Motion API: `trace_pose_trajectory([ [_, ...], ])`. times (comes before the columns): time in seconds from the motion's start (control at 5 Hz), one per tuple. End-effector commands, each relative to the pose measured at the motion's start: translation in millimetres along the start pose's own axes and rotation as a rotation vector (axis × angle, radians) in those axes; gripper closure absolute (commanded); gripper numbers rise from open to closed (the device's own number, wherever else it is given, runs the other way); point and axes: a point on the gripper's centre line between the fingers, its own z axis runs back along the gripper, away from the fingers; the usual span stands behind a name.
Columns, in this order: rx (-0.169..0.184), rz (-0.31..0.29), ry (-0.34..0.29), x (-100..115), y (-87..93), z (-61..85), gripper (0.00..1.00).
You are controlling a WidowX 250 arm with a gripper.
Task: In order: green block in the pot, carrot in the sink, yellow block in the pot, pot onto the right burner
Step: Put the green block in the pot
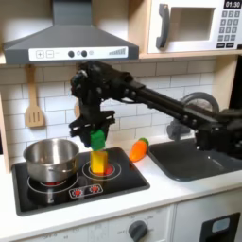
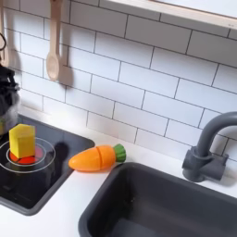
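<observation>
Green block (image 1: pixel 97 139) is gripped by claw (image 1: pixel 96 132) mid-frame, not yet in pot (image 1: pixel 51 159); carrot (image 2: pixel 96 158), yellow block (image 2: pixel 22 141) wait

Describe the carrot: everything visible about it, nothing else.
The carrot is a small orange toy, smooth and plastic-looking, tapered with a rounded thick end and a short green tip. In both exterior views it lies on its side on the white counter, between the black cooktop and the sink, green tip toward the tiled wall. It seems to rest just off the cooktop's edge; the gripper is well away from it.
</observation>
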Motion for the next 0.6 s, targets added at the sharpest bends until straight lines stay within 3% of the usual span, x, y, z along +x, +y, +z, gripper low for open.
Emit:
trace_pose_trajectory([
  [0.0,0.067,0.078,-0.071,26,15.4,8.6,1.00],
  [0.2,0.135,0.139,-0.132,34,24.3,19.5,1.00],
  [0.4,0.161,0.205,-0.157,31,37.2,17.8,1.00],
])
